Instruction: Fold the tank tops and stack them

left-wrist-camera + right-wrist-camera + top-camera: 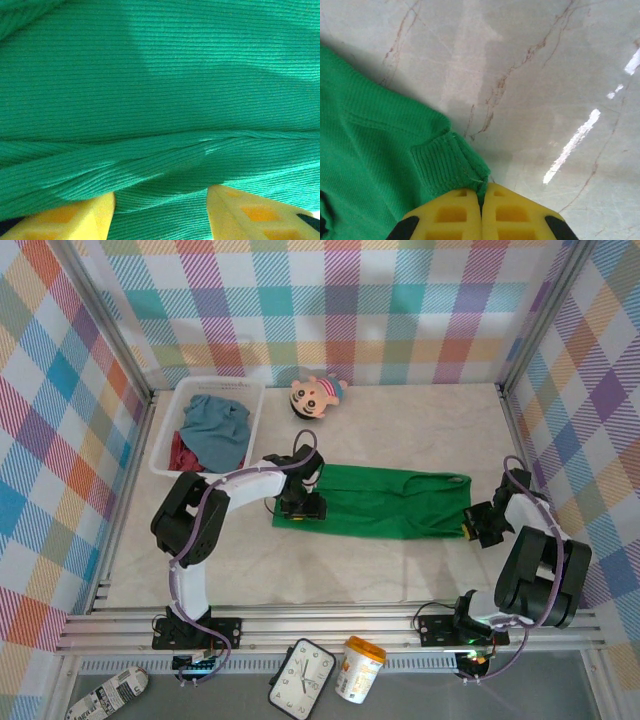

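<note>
Right down front, below the near edge of the table (pixel 400 420), a clock (pixel 302 678) and an orange-lidded cup (pixel 358 668) lie side by side. Up onto the table now, and the green top (pixel 385 500) is spread flat across the middle, running lengthwise from the centre towards the right edge. The right gripper (pixel 472 525) is at its right-hand end, near the right edge, and from the wrist you see it clearly: the yellow fingers (pixel 452 212) are pressed together, with the tip of a ribbed strap of the green top (pixel 365 165) nipped right in the seam at the right gripper (pixel 481 187), bare marbled table (pixel 545 75) beyond. Over at the other end, the left gripper (pixel 300 508) is planted down on the left end of the cloth. Its wrist view shows the left gripper (pixel 161 192) with both fingers (pixel 80 212) standing apart, ribbed green top (pixel 160 75) lying rumpled in the gap between them, nothing clamped. Farther back, in the far left corner, sits the white basket (pixel 222 383), the blue top (pixel 215 425) heaped in it and the red top (pixel 182 453) peeking out beneath it at the near side. Just right of the basket, by the far edge, lies the doll (pixel 315 395).
</note>
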`<state>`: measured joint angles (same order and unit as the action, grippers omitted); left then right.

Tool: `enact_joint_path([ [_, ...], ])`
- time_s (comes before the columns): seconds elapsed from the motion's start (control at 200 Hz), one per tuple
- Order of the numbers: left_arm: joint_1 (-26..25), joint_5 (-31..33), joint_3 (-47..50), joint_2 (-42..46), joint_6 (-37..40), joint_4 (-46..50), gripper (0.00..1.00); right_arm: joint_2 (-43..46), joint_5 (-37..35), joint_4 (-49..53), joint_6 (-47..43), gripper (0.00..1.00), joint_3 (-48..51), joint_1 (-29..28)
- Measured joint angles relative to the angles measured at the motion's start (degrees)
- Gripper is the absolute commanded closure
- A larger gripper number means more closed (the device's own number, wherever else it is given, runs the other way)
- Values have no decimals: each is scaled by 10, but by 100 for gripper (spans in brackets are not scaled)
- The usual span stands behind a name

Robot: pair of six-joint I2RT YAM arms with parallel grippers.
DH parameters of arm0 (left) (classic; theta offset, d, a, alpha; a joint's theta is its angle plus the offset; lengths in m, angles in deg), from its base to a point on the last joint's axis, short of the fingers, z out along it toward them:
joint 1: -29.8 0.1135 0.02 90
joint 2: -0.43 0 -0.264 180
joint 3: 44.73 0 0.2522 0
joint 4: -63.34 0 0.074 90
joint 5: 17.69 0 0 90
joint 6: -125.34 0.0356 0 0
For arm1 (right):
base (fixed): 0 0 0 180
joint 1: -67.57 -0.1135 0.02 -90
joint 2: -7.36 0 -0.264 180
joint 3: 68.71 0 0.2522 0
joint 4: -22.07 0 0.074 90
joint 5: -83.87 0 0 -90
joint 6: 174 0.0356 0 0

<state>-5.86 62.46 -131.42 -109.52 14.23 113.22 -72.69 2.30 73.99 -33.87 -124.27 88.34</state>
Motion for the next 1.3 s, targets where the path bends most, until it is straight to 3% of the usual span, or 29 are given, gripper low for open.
enact_joint_path([
  [0.645, 6, 0, -1, 4, 2, 17, 48, 1, 75, 3, 38, 77, -37, -3],
  [0.93, 6, 3, -1, 4, 3, 22, 48, -44, 79, -18, 46, 81, -64, -6],
  [1.085, 6, 4, -1, 4, 4, 26, 48, -96, 79, -39, 44, 90, -76, -9],
  [1.3, 6, 4, -1, 4, 6, 28, 48, -130, 58, -38, 28, 86, -84, -13],
])
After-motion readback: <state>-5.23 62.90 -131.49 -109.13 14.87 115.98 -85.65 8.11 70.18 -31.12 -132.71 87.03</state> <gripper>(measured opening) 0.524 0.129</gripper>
